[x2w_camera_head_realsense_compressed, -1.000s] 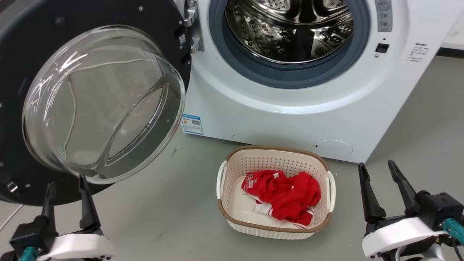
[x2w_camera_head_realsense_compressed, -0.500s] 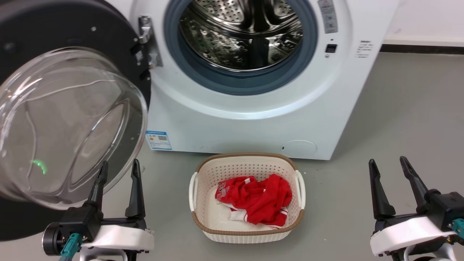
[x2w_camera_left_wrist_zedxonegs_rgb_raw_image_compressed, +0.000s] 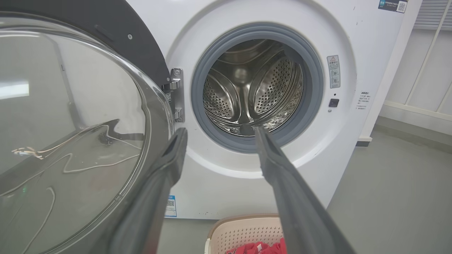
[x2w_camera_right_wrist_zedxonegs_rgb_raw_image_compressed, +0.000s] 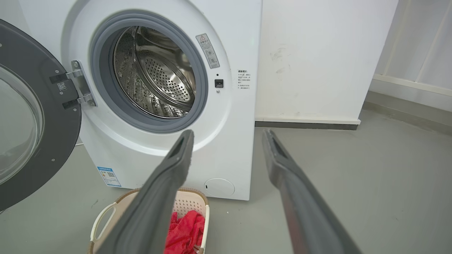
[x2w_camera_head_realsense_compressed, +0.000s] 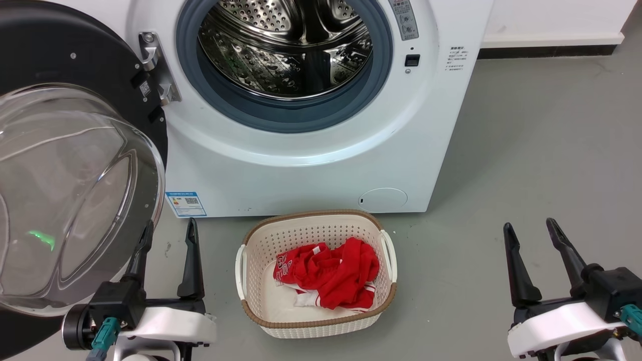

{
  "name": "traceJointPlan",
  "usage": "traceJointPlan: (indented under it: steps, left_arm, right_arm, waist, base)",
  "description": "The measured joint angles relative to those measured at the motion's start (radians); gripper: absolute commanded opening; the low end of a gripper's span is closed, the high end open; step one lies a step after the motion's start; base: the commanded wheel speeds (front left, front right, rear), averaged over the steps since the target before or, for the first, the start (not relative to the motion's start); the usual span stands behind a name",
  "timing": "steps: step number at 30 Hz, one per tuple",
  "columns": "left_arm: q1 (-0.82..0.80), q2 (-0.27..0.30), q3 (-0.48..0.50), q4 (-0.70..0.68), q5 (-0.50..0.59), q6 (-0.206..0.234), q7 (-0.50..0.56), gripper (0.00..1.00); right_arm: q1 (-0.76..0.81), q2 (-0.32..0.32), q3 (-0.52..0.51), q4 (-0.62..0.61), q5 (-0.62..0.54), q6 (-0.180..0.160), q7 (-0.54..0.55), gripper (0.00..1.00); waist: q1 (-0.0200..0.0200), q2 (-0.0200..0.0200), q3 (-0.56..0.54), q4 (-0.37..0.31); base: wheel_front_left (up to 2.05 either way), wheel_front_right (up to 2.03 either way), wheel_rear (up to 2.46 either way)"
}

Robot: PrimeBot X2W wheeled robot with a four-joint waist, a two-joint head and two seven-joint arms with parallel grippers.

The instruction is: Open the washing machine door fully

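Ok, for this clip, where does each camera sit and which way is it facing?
Head view: on the head, looking down at the washing machine door, drum and laundry basket; left hand and right hand at the bottom corners.
Left wrist view: on the left wrist, facing the drum nearly head-on; its two fingers show.
Right wrist view: on the right wrist, facing the washing machine at an angle; its two fingers show.
Shared: both wrist views catch the open door, drum and basket.

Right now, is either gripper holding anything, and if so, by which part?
Nothing is held. The left gripper is open close beside the washing machine door, gripping none of it; the right gripper is open and empty.
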Motion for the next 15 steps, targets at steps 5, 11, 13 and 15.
traceJointPlan:
  steps: [5,11,13,15]
  left_arm:
    - [0.002,0.001,0.003,0.0,0.002,0.007,0.0,1.0]
    - [0.002,0.001,0.002,0.0,0.007,0.008,0.0,1.0]
    - [0.004,0.001,0.002,0.001,0.007,0.012,0.0,1.0]
    - [0.005,0.001,0.002,0.001,0.007,0.012,0.0,1.0]
  right_arm:
    - [0.0,0.0,0.006,0.005,0.005,0.0,-0.002,1.0]
    - [0.0,0.0,0.007,0.014,0.009,0.0,-0.006,1.0]
    - [0.0,0.0,0.007,0.014,0.009,0.0,-0.007,1.0]
    - [-0.001,0.0,0.007,0.016,0.01,0.0,-0.008,1.0]
  waist:
    - [0.0,0.0,0.005,-0.004]
    - [0.0,0.0,0.002,0.002]
    - [0.0,0.0,0.001,0.004]
    - [0.0,0.0,-0.001,0.005]
  base:
    - [0.0,0.0,0.0]
    - [0.0,0.0,0.0]
    - [0.0,0.0,0.0]
    - [0.0,0.0,0.0]
